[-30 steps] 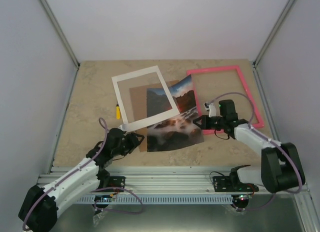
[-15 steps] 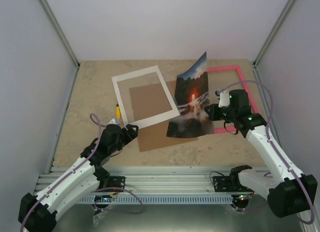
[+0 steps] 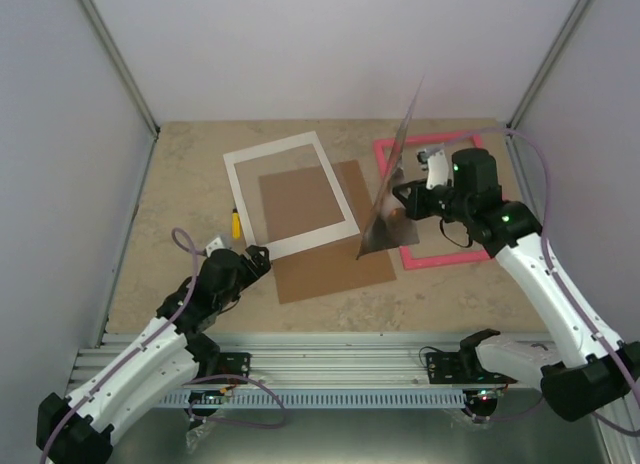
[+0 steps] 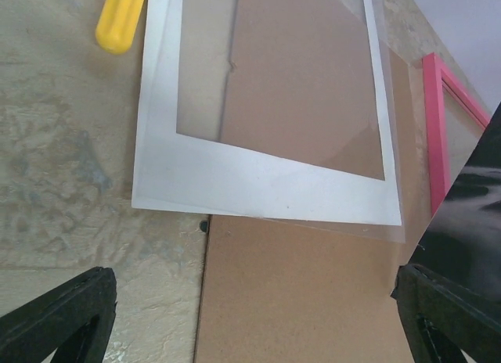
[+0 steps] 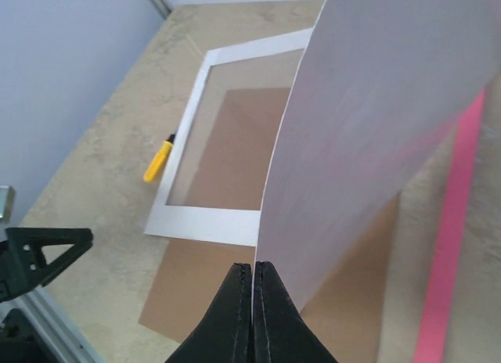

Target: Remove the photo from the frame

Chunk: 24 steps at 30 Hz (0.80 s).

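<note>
photo point(image 5: 376, 105) was thin paper with a matt white back, frame point(image 4: 437, 144) smooth pink plastic, backing board point(image 4: 297, 300) matt brown card, table point(image 4: 63, 167) mottled stone-look.

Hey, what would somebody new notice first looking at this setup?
First, the photo, raised off the table and stood almost on edge, pinched in the shut right gripper near the pink frame on the right side. Next, the white mat border, which lies flat mid-table over the brown backing board.
</note>
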Motion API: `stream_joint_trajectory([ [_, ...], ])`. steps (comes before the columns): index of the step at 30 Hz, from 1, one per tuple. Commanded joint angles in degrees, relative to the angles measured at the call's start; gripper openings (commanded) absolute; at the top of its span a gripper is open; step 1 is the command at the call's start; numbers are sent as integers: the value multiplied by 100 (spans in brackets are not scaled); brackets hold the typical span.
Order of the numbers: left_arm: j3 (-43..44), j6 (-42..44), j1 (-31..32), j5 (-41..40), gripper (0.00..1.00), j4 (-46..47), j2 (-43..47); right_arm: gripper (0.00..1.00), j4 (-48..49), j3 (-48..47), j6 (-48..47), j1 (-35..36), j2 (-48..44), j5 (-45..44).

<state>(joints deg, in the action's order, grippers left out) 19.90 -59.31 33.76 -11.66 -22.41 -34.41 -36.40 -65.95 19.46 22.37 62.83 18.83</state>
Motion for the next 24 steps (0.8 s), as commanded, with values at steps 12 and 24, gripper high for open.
stream_joint_trajectory([
  [12, 312, 138, 23, -471, 99, -552, 260, 0, 978, -1089, 470, 997, 1215, 767],
  [24, 409, 129, 23, -495, 99, -668, 330, 1, 2912, 1103, 1379, 659, 1644, 1566],
])
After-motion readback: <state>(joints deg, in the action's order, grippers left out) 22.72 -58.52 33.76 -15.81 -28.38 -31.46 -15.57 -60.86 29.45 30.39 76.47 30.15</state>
